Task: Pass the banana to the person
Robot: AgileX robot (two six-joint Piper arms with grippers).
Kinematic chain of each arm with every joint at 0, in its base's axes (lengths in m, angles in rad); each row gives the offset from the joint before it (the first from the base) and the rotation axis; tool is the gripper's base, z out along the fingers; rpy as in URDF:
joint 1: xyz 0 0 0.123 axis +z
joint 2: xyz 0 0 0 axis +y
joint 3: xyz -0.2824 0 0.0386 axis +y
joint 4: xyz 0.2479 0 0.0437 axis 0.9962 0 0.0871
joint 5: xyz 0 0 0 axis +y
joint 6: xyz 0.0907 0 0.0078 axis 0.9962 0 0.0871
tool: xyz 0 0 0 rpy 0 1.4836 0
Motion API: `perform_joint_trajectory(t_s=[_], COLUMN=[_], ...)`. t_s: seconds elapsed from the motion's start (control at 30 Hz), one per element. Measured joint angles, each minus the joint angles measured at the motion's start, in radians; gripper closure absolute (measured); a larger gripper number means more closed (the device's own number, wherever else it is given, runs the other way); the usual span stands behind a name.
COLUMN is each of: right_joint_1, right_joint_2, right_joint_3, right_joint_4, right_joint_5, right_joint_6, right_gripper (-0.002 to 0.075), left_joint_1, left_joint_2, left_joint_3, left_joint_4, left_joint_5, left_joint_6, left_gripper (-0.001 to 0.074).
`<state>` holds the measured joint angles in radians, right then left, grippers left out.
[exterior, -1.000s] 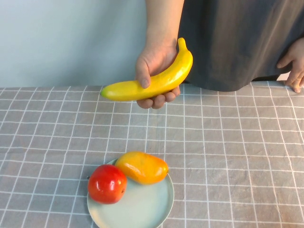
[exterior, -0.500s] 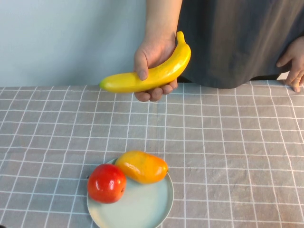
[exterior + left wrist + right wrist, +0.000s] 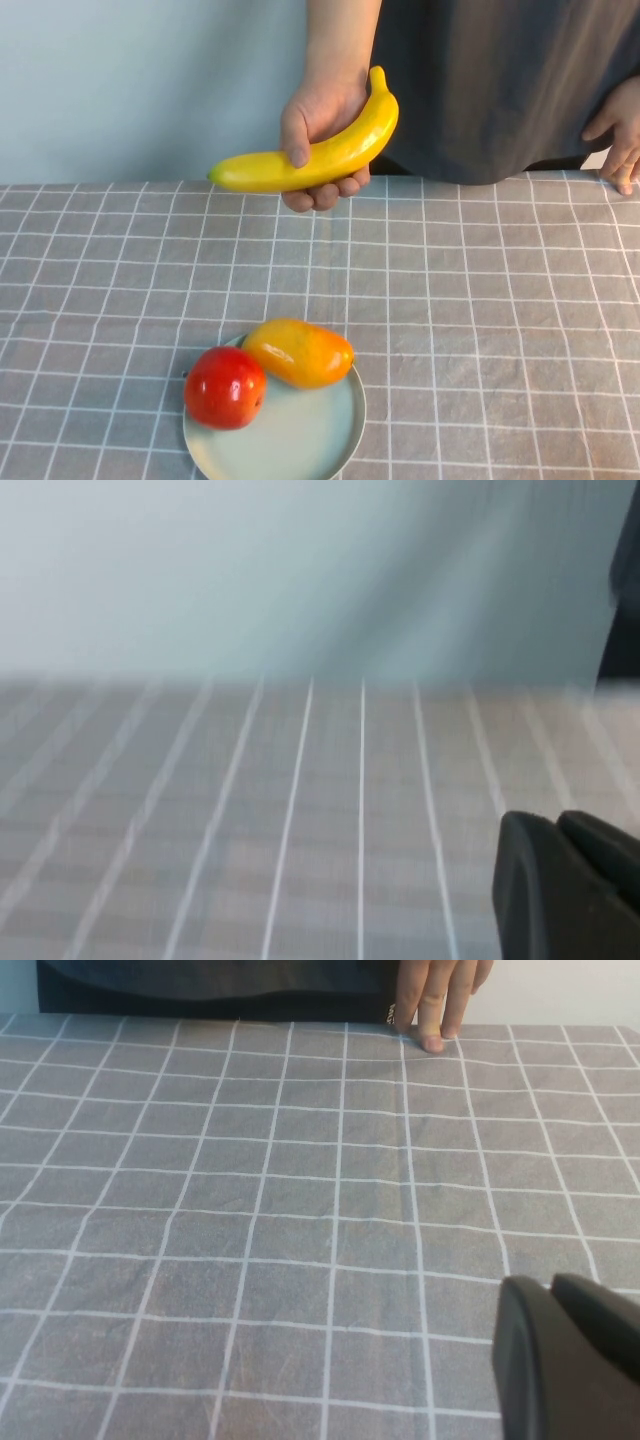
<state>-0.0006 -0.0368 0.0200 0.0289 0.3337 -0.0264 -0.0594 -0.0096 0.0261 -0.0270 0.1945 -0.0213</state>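
Observation:
The person (image 3: 500, 80) in a dark grey top stands behind the table's far edge. Their hand (image 3: 318, 118) holds the long yellow banana (image 3: 310, 158) in the air above the far edge, green tip pointing left. Their other hand (image 3: 620, 140) rests on the far right edge and also shows in the right wrist view (image 3: 435, 1000). Neither gripper shows in the high view. My left gripper (image 3: 555, 822) shows only in the left wrist view, shut and empty above the cloth. My right gripper (image 3: 550, 1284) shows only in the right wrist view, shut and empty.
A pale green plate (image 3: 300, 440) at the front middle holds a red tomato-like fruit (image 3: 225, 386) and an orange-yellow mango (image 3: 298, 351). A grey checked cloth (image 3: 480, 300) covers the table. A pale wall stands behind.
The person's hand has lifted the banana slightly up and away from the table. The plate and its fruit have not moved.

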Motion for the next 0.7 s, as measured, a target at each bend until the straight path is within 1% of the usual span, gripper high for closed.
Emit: perform_joint_trajectory(t_s=[0.1, 0.13, 0.7], right_joint_1=[0.0, 0.0, 0.0], right_joint_2=[0.0, 0.0, 0.0], right_joint_3=[0.0, 0.0, 0.0], right_joint_4=[0.0, 0.0, 0.0], right_joint_5=[0.0, 0.0, 0.0], right_joint_6=[0.0, 0.0, 0.0], right_gripper=[0.0733, 0.0733, 0.0733], left_joint_1=[0.0, 0.0, 0.0], left_joint_2=[0.0, 0.0, 0.0], left_joint_3=[0.0, 0.0, 0.0], left_joint_4=[0.0, 0.0, 0.004], left_joint_5=[0.148, 0.171, 0.18], left_joint_6=[-0.002, -0.002, -0.002], left_gripper=[0.0731, 0.0731, 0.0731])
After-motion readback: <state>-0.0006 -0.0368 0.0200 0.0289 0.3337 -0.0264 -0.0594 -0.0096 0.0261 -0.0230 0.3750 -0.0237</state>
